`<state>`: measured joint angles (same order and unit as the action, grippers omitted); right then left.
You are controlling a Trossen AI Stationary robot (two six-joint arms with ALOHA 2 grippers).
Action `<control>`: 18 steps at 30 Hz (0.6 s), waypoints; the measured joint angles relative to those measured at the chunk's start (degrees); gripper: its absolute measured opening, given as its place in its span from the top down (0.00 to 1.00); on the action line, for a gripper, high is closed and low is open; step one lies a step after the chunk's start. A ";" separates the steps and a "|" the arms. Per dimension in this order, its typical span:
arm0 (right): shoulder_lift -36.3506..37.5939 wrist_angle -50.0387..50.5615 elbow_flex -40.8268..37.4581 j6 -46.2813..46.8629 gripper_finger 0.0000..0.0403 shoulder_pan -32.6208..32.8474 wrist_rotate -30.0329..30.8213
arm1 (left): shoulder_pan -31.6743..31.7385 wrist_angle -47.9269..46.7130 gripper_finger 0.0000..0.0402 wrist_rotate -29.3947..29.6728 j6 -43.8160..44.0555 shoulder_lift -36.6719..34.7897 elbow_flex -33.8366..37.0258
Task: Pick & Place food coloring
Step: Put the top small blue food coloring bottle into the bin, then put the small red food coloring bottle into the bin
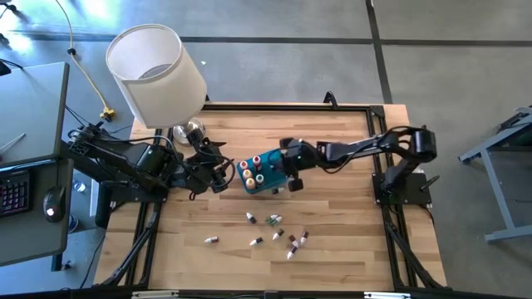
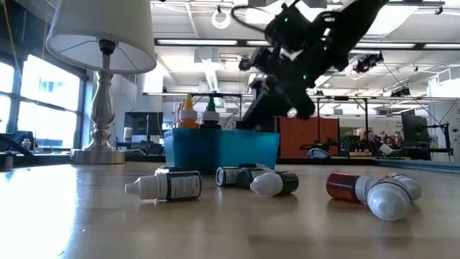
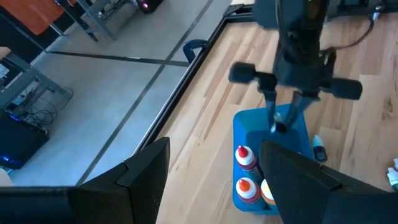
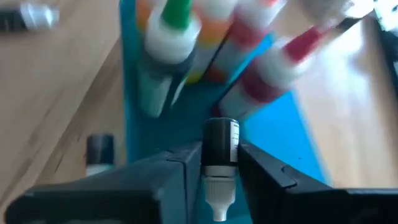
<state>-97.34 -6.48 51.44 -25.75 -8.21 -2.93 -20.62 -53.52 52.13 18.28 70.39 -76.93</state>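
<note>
While a dark bottle (image 4: pixel 220 152) is being let go by the right gripper's (image 4: pixel 219 163) opening fingers, over the blue bin (image 1: pixel 260 184) of upright bottles (image 1: pixel 249 174), others (image 1: pixel 278 236) lie scattered nearby; the left gripper (image 1: pixel 223 173), seemingly open, waits beside the bin.

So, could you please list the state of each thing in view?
Right claw: letting go of dark bottle, over the bin.
Left claw: open, empty, beside the bin.
Teal bin: upright, holding standing bottles.
Loose bottles: lying on table.
Lamp: upright.
</note>
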 joint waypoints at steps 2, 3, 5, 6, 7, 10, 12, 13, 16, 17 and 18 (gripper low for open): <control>-0.57 0.00 -0.07 -0.16 0.70 0.78 0.21 | 0.00 -0.04 0.39 0.01 0.00 0.00 0.00; -0.51 -0.47 -0.06 -0.19 0.68 1.31 0.76 | 0.00 -0.04 0.39 0.01 0.00 0.00 0.00; 0.38 -0.09 0.04 -0.21 0.62 2.85 2.96 | 0.00 -0.07 0.39 -0.12 0.00 0.00 0.00; 1.27 1.36 0.00 -0.23 0.60 3.85 4.37 | 0.00 -0.09 0.39 -0.16 0.00 0.00 0.00; 2.29 2.31 0.00 -0.25 0.58 5.05 5.63 | 0.00 -0.11 0.39 -0.33 0.00 0.00 0.00; 7.27 10.81 0.07 -2.75 0.56 9.34 3.99 | 0.00 -0.26 0.39 -0.63 0.02 -0.01 0.00; 10.41 17.83 0.07 -5.52 0.56 12.86 -0.76 | 0.00 -0.51 0.39 -0.84 0.02 -0.02 0.00; 11.66 21.01 0.04 -5.84 0.57 14.60 -2.97 | 0.00 -0.63 0.39 -0.84 0.02 -0.02 0.00; 14.57 24.85 0.03 -3.16 0.58 19.09 -9.14 | 0.00 -0.66 0.39 -0.71 0.02 -0.02 0.00; 14.87 24.93 0.07 -1.33 0.59 20.19 -11.11 | 0.00 -0.56 0.39 -0.68 0.02 -0.02 0.00; 14.89 24.71 0.07 0.49 0.59 21.12 -13.44 | 0.00 -0.50 0.39 -0.68 0.02 -0.02 0.00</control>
<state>-82.45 18.23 51.51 -25.26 12.91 -16.37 -20.62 -54.01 51.45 18.31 70.37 -76.93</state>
